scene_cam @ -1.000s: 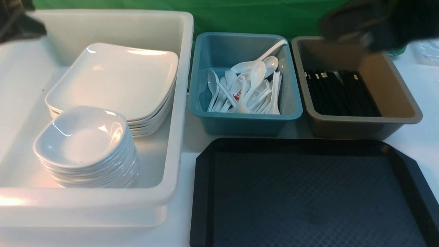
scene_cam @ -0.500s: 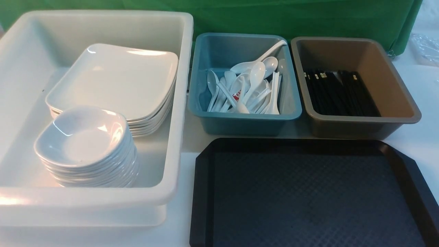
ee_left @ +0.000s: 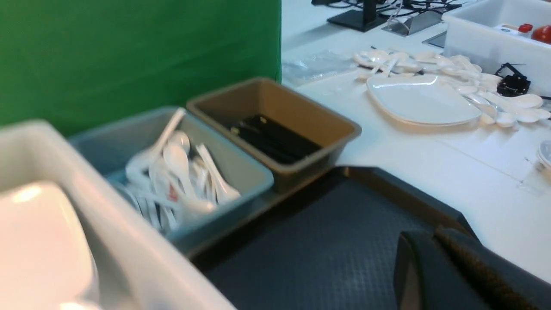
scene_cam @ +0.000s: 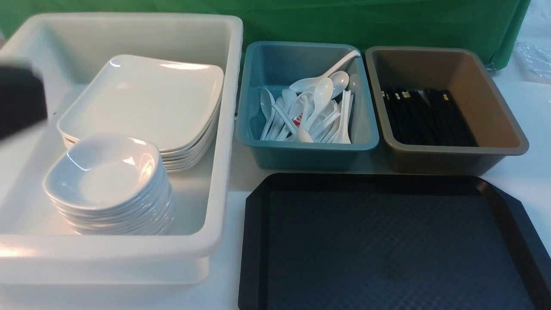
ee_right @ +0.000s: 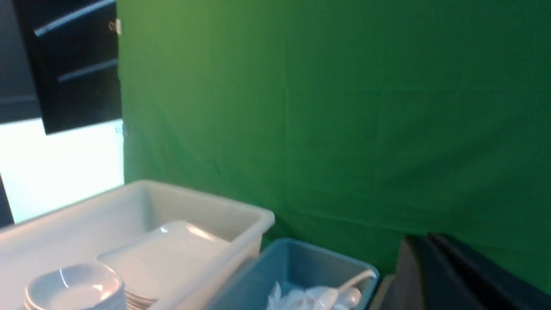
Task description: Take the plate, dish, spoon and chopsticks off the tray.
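The black tray (scene_cam: 387,245) lies bare at the front right, with nothing on it. White plates (scene_cam: 146,97) are stacked in the white bin (scene_cam: 224,129), and a stack of small deep dishes (scene_cam: 103,172) stands in front of them. White spoons (scene_cam: 310,112) fill the blue bin (scene_cam: 308,153). Black chopsticks (scene_cam: 426,116) lie in the brown bin (scene_cam: 456,159). My left gripper (ee_left: 430,234) is shut and empty high above the white bin's left side. A dark blur of the left arm (scene_cam: 19,101) shows at the white bin's left side. My right gripper (ee_right: 424,239) is shut and empty, raised before the green backdrop.
A green backdrop (scene_cam: 344,21) closes off the back. Off to the right on the table, the left wrist view shows another white plate (ee_left: 422,99), several loose spoons (ee_left: 508,103) and a clear bin (ee_left: 495,38).
A second ago both arms showed as dark blurs at the top corners. Both then left the front view. The left arm has now come back in at the left edge.
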Motion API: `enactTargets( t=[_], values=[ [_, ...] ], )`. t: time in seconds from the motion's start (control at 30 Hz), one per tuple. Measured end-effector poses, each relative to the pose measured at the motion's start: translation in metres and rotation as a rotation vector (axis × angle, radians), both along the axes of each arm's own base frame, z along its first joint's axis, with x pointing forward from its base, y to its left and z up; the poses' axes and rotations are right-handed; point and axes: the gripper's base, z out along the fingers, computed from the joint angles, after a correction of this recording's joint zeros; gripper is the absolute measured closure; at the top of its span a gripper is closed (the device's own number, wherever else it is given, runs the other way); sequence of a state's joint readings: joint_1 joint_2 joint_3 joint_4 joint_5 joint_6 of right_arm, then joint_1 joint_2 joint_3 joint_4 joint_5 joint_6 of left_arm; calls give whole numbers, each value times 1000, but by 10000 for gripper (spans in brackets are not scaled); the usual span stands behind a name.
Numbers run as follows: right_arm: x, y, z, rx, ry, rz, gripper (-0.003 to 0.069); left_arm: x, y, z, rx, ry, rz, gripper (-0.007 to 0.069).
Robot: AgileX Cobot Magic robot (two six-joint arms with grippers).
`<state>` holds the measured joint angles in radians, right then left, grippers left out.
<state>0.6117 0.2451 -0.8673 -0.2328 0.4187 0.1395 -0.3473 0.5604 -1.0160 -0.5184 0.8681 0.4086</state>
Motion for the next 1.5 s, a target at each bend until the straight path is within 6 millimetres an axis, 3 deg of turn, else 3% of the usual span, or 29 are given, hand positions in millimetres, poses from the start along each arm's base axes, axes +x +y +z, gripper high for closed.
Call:
enactTargets(
  t=[0.27,0.33,0.5,0.83,1.23,1.5],
  values=[
    [22,22,-47,1,-57,53,638,-4,8,-98,-120,127,116,620],
    [24,23,-51,-4,-49,54,636,-1,9,-119,-162,145,152,618],
    [23,23,-50,-2,-54,55,626,13,12,-150,-249,131,248,615],
    [23,23,-50,-2,-54,55,601,21,20,-146,-332,-14,343,611],
    [23,23,-50,-2,-53,54,565,22,24,-147,-107,-155,352,610],
    [23,23,-50,-2,-53,54,547,22,25,-147,-58,-184,349,610]
  ],
)
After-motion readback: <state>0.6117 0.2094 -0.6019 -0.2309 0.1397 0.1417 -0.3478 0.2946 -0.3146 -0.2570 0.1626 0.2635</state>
